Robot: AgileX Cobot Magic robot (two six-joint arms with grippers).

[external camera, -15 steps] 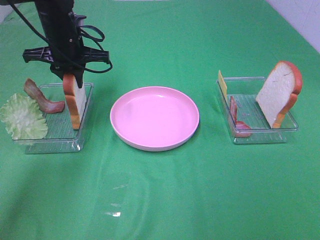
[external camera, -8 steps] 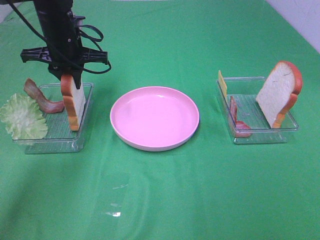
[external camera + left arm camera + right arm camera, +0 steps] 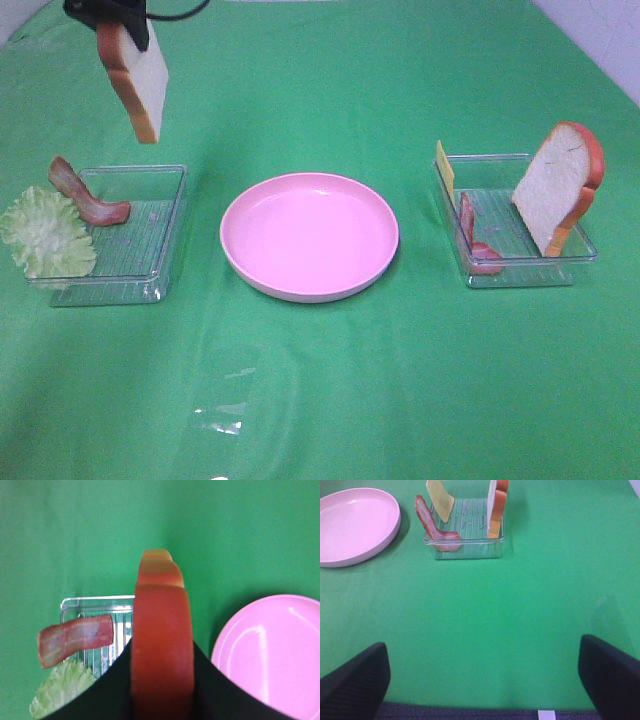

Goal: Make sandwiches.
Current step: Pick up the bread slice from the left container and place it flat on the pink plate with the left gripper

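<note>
Green tablecloth (image 3: 400, 380) as ground. Left gripper (image 3: 161, 700), clamped on a bread slice (image 3: 140, 85), holds it edge-down in mid-air, clear of the left tray (image 3: 140, 232) with bacon (image 3: 85, 200) and lettuce (image 3: 45, 235); pink plate (image 3: 310, 235) adjacent. Right gripper (image 3: 482, 677): jaws wide apart, empty.

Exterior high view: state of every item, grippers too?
Left gripper: shut on left bread
Left bread: held on edge, in air
Left tray: holds left bacon and lettuce, both overhanging its rim
Plate: empty
Right tray: holds cheese, right bacon, right bread leaning upright
Right gripper: open, empty
</note>
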